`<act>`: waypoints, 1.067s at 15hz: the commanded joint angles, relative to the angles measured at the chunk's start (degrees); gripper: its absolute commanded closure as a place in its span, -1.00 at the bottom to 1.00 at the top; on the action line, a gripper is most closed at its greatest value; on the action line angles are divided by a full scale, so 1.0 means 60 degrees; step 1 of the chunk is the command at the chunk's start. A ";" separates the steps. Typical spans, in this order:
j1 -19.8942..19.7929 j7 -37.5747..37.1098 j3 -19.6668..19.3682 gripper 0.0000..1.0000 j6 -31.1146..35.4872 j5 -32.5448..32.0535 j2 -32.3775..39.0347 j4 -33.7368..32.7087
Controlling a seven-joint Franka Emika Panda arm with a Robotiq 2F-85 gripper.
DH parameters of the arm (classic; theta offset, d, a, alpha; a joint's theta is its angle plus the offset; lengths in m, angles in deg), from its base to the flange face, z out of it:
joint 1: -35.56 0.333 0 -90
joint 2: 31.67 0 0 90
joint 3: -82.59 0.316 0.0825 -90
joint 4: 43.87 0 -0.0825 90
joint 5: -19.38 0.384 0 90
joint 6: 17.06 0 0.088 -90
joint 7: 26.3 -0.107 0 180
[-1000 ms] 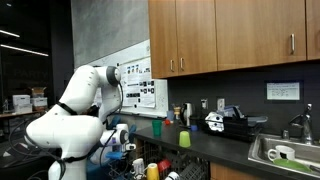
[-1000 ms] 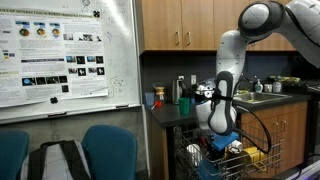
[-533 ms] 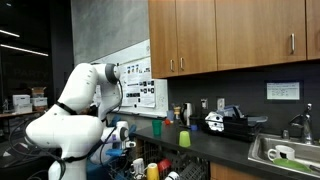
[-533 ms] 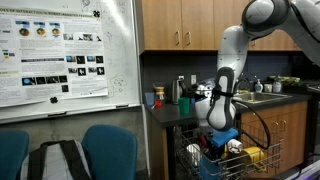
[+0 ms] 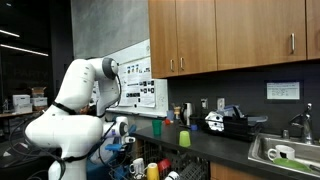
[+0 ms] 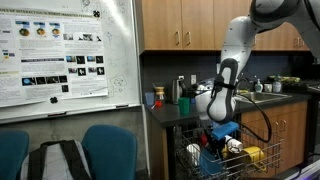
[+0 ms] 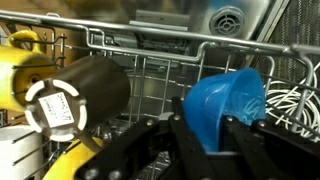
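Hand (image 7: 212, 128): clenched around the blue cup (image 7: 226, 100), over the wire rack (image 7: 150, 45).
Cup axis: roughly sideways across the wrist view, mouth towards the right.
Neighbour: dark cup (image 7: 88, 92), near on its left.

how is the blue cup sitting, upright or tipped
Tipped: the wrist view shows the blue cup held on its side between the gripper's fingers.

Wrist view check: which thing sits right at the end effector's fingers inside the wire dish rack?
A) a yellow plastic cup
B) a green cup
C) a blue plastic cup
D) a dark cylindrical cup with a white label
C: the blue plastic cup sits right between the dark fingers of the end effector, while the dark cylindrical cup with a white label lies off to one side.
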 commanded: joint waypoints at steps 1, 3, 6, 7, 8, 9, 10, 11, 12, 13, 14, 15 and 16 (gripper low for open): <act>-0.0122 -0.0345 0.0210 0.87 -0.0522 -0.0248 -0.1096 0.0476; -0.0207 -0.0474 0.0271 0.87 -0.0732 -0.0398 -0.1451 0.0580; -0.0506 -0.0653 0.0447 0.87 -0.0979 -0.0605 -0.2010 0.0714; -0.0676 -0.0662 0.0525 0.87 -0.1026 -0.0656 -0.2244 0.0775; -0.0849 -0.0698 0.0631 0.87 -0.1057 -0.0694 -0.2404 0.0786; -0.1031 -0.0684 0.0716 0.87 -0.1104 -0.0707 -0.2621 0.0825; -0.1205 -0.0681 0.0810 0.87 -0.1126 -0.0694 -0.2774 0.0831; -0.1458 -0.0461 0.0996 0.87 -0.1176 -0.0482 -0.2951 0.0833; -0.1653 -0.0370 0.1117 0.87 -0.1189 -0.0429 -0.3120 0.0847; -0.1835 -0.0320 0.1252 0.87 -0.1209 -0.0372 -0.3257 0.0824; -0.2015 -0.0250 0.1387 0.87 -0.1216 -0.0286 -0.3363 0.0783; -0.2196 -0.0128 0.1516 0.87 -0.1217 -0.0155 -0.3506 0.0749; -0.2355 -0.0038 0.1637 0.87 -0.1204 -0.0031 -0.3606 0.0697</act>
